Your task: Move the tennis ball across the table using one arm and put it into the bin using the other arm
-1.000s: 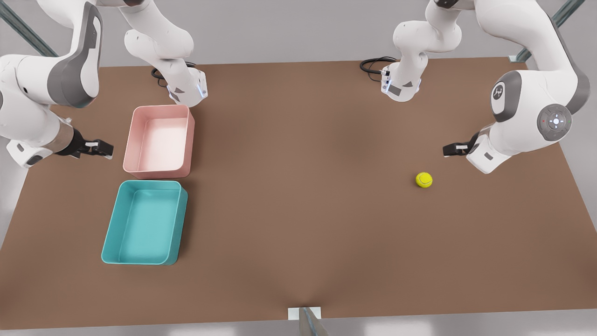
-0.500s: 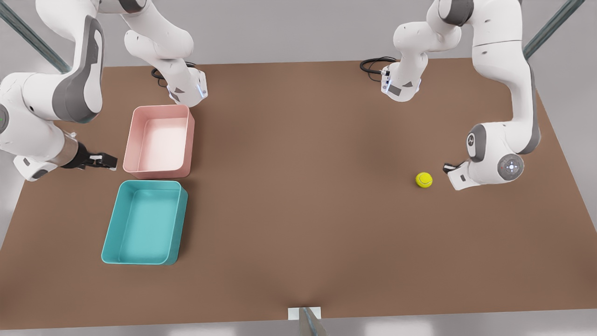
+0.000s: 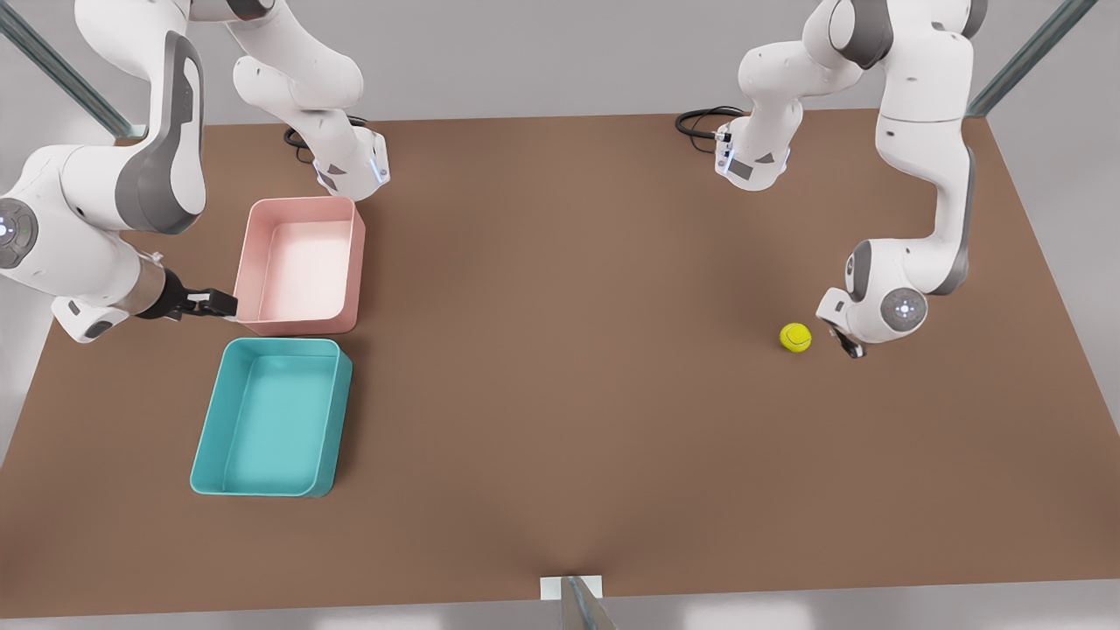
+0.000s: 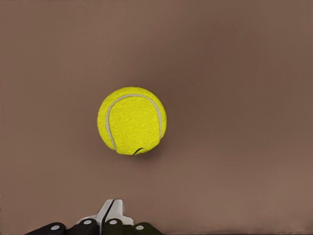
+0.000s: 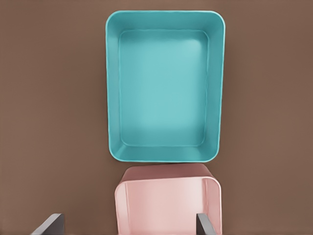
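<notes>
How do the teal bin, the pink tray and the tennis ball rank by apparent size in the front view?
1. Teal bin, largest, though it lies nearer the camera, so the margin is unsure.
2. Pink tray, slightly smaller.
3. Tennis ball, by far the smallest.

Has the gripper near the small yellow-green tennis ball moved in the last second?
Yes. The left gripper has dropped and swung in beside the small yellow-green tennis ball, which hasn't shifted on the brown table.

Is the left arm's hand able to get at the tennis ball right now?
Probably yes. The left hand hangs close beside the tennis ball, fingers shut, with bare table between them and nothing in the way.
</notes>
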Robot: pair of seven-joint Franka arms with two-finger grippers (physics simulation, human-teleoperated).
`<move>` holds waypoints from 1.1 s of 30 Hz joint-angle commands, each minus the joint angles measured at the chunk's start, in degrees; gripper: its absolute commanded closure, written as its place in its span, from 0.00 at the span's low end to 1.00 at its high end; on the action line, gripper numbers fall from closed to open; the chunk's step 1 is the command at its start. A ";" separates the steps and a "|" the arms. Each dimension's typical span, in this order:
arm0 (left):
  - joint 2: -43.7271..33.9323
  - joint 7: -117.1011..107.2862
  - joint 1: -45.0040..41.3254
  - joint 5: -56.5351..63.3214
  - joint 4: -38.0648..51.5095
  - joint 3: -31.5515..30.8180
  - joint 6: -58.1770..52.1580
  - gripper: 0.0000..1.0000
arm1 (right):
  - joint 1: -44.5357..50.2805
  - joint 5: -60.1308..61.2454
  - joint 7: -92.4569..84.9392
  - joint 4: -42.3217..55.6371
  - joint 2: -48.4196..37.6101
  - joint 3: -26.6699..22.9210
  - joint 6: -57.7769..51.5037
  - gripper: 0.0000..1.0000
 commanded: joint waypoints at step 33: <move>5.94 -21.04 -11.98 -10.23 4.14 -7.27 0.38 0.79 | 0.02 -0.09 -0.07 -0.27 0.69 0.04 1.73 0.00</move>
